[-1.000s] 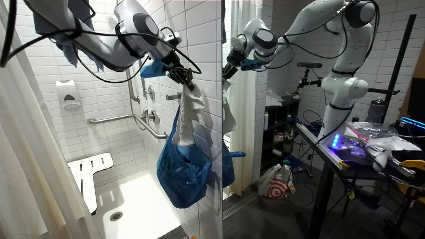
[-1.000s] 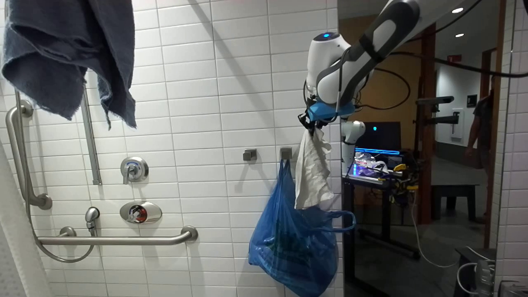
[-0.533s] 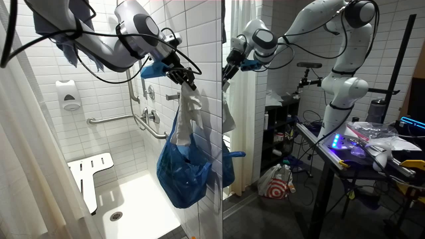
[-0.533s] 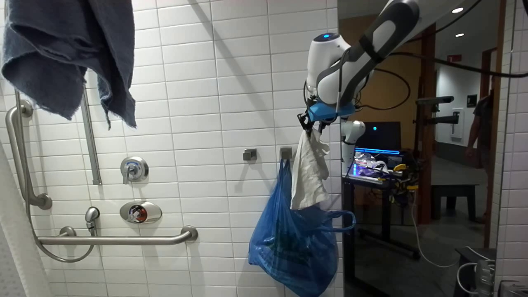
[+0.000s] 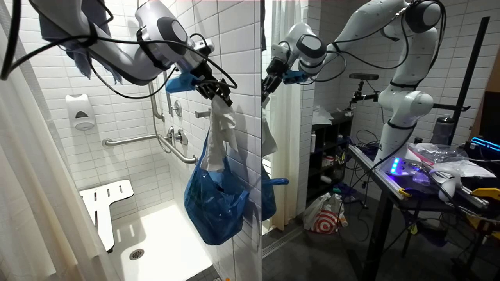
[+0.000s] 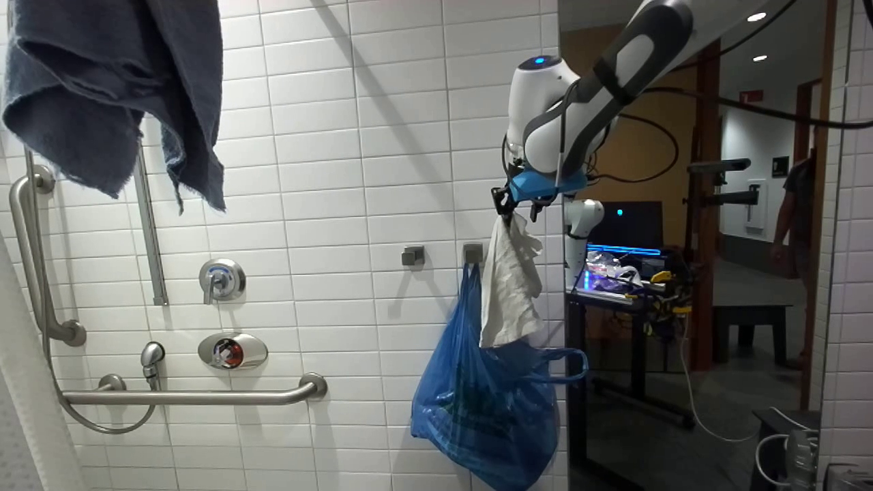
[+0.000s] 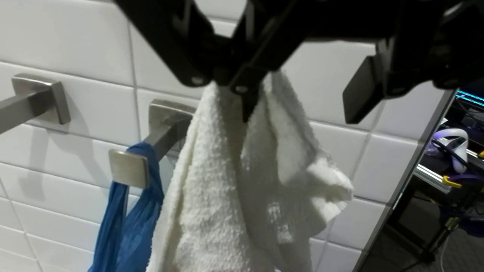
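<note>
In the wrist view my gripper (image 7: 302, 109) stands open, its two fingers well apart. A white cloth (image 7: 211, 196) hangs from the left finger, its top bunched around it; the right finger's pad (image 7: 361, 90) is apart from the cloth. How the cloth catches on the left finger is hidden. Both exterior views show the gripper (image 6: 520, 217) above the draped cloth (image 6: 511, 293), in front of a tiled wall. Just left of the cloth is a square metal hook (image 7: 128, 168) with the handle of a blue plastic bag (image 6: 487, 416) looped over it. The cloth overlaps the bag's upper part.
A second hook (image 6: 412, 256) sticks out of the wall further left. A grab bar (image 6: 204, 397) runs lower down. To the right, a mirror (image 6: 736, 170) reflects the arm's base and a table. A dark blue cloth (image 6: 116, 88) hangs upper left, and a curtain (image 5: 43, 175) hangs nearby.
The gripper's fingers have spread apart. The cloth has moved with one finger, leftward towards the bag's hook, while the other finger has come away from it. The arm has hardly moved.
</note>
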### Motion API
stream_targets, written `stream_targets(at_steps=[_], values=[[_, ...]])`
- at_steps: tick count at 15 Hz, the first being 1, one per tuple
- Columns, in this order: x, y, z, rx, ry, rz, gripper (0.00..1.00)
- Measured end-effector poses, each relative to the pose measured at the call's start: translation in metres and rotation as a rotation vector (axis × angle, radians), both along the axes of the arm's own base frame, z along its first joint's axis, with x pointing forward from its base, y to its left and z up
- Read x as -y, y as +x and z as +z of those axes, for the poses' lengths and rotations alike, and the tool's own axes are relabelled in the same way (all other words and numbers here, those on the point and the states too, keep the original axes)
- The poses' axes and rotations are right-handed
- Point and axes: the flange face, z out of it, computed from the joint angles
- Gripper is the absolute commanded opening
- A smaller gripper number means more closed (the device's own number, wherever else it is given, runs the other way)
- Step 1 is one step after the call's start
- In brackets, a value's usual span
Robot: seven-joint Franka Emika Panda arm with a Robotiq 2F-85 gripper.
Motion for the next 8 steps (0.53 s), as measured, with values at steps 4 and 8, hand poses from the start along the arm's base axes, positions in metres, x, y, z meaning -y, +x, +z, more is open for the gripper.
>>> stream_targets(at_steps=[4, 8], values=[[0.0005, 0.0001, -0.0012, -0.002, 0.001, -0.001, 1.0], [0.0013, 0.0009, -0.0044, -0.007, 0.003, -0.003, 1.0]])
